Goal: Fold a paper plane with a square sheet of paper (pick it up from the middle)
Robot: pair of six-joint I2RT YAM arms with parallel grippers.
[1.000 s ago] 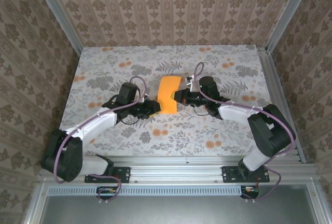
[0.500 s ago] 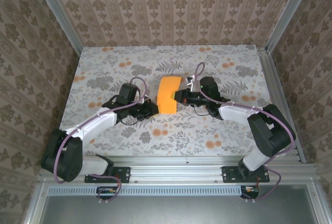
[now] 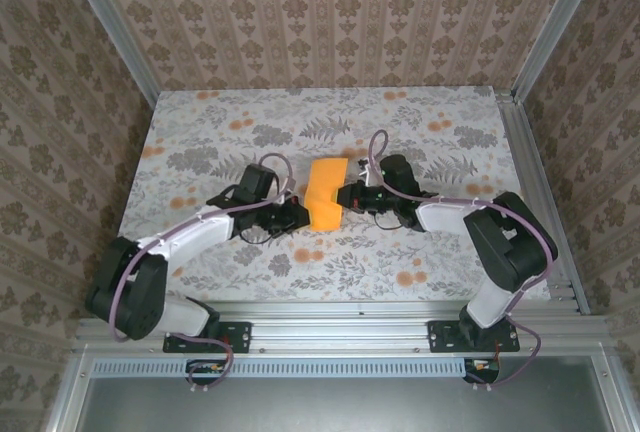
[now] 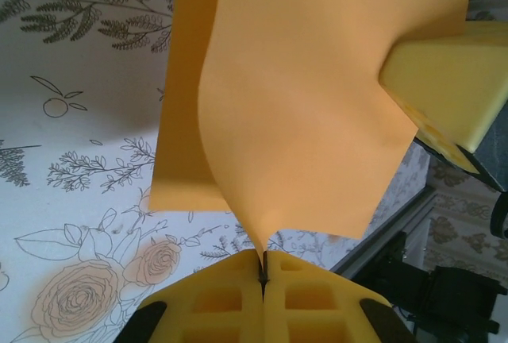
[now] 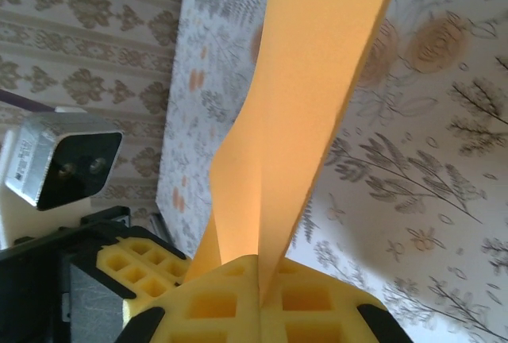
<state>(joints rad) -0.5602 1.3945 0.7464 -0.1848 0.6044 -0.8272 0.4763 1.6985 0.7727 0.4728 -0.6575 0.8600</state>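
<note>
The square sheet of paper (image 3: 325, 192) is bright orange and hangs bent between my two grippers over the middle of the table. My left gripper (image 3: 302, 214) is shut on its near left edge. In the left wrist view the sheet (image 4: 302, 97) curls up out of my left gripper (image 4: 263, 262), and a yellow finger (image 4: 448, 81) of the other gripper pinches its far side. My right gripper (image 3: 346, 196) is shut on the right edge. In the right wrist view the paper (image 5: 317, 81) rises as a creased strip from my right gripper (image 5: 260, 270).
The table (image 3: 200, 132) has a grey floral cover with small orange flower prints. Aluminium rails (image 3: 520, 152) and patterned walls close it in on three sides. The left wrist camera (image 5: 63, 160) sits close beyond the paper in the right wrist view.
My left gripper has shut on the paper's left edge. Both grippers have moved lower, and the sheet has shifted slightly toward the near side.
</note>
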